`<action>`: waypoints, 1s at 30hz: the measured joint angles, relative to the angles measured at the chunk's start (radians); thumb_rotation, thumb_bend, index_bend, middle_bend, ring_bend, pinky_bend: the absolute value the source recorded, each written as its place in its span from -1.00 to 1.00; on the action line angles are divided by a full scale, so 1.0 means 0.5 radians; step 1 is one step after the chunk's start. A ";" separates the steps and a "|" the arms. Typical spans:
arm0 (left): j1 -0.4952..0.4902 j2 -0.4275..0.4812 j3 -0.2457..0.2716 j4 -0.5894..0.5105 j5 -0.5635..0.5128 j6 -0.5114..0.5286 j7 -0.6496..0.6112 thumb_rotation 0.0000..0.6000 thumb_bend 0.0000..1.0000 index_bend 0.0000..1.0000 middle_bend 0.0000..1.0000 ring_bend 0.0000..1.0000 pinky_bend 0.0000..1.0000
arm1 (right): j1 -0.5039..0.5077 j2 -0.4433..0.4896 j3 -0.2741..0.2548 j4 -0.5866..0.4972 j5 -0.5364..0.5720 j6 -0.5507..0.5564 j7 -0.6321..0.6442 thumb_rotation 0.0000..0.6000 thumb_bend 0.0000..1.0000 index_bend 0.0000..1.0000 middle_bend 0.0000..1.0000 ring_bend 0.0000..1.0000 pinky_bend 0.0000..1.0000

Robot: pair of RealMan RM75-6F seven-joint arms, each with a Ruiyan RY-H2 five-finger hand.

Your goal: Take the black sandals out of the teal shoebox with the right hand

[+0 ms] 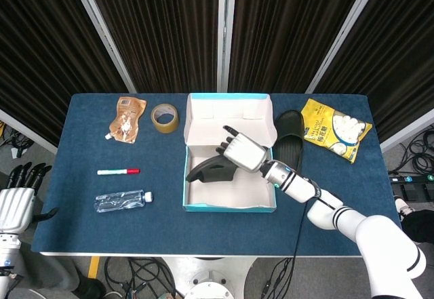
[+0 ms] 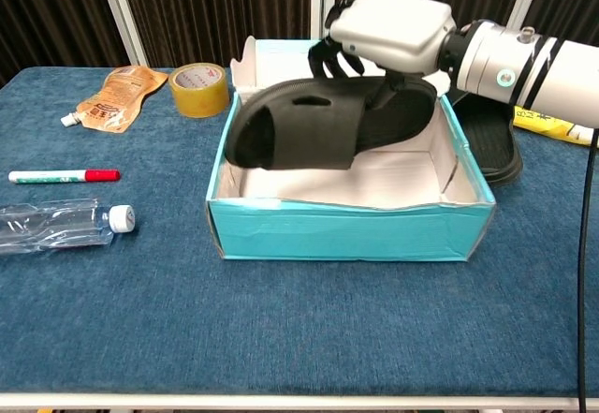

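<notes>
Partly hidden second sandal (image 2: 487, 141) to the right of shoebox (image 2: 346, 230)

The table (image 2: 281, 338) is covered in a dark blue cloth with a matt, slightly napped weave. The teal shoebox (image 2: 346, 235) is made of thin card, smooth teal outside and plain white within, creased at the front edge. The black sandal (image 2: 318, 132) appears as matt moulded foam or rubber, as does the second sandal (image 1: 290, 140) lying on the cloth. The right hand (image 2: 388, 29) is cased in smooth pale-grey plastic with a faint sheen. A glossy roll of tape (image 2: 199, 88), a clear crinkled plastic bottle (image 2: 61, 226), a shiny yellow snack bag (image 1: 336, 128) and a foil-like pouch (image 1: 127, 117) are also seen.
</notes>
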 measured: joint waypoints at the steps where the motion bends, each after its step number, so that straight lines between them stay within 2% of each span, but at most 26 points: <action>1: -0.001 0.000 -0.001 -0.003 0.000 0.000 0.003 1.00 -0.86 -0.75 -0.81 -1.00 -0.91 | -0.001 0.005 0.028 -0.022 0.024 0.010 0.046 1.00 -0.29 0.58 0.31 0.12 -0.62; 10: -0.002 0.022 -0.004 -0.042 -0.001 0.006 0.041 1.00 -0.86 -0.75 -0.81 -1.00 -0.91 | -0.019 0.154 0.190 -0.353 0.149 0.084 0.185 1.00 -0.29 0.58 0.32 0.11 -0.62; 17: 0.003 0.041 -0.002 -0.074 0.003 0.019 0.066 1.00 -0.86 -0.75 -0.81 -1.00 -0.91 | -0.063 0.337 0.230 -0.731 0.191 0.098 0.337 1.00 -0.29 0.56 0.32 0.10 -0.62; 24: 0.006 0.055 0.002 -0.102 0.011 0.025 0.094 1.00 -0.86 -0.75 -0.81 -1.00 -0.91 | -0.110 0.662 0.195 -1.304 0.201 0.008 0.444 1.00 -0.29 0.53 0.32 0.10 -0.62; 30: -0.005 0.061 -0.002 -0.127 0.018 0.022 0.115 1.00 -0.86 -0.75 -0.81 -1.00 -0.91 | -0.118 0.966 0.075 -1.772 0.153 -0.243 0.458 1.00 -0.29 0.52 0.31 0.10 -0.62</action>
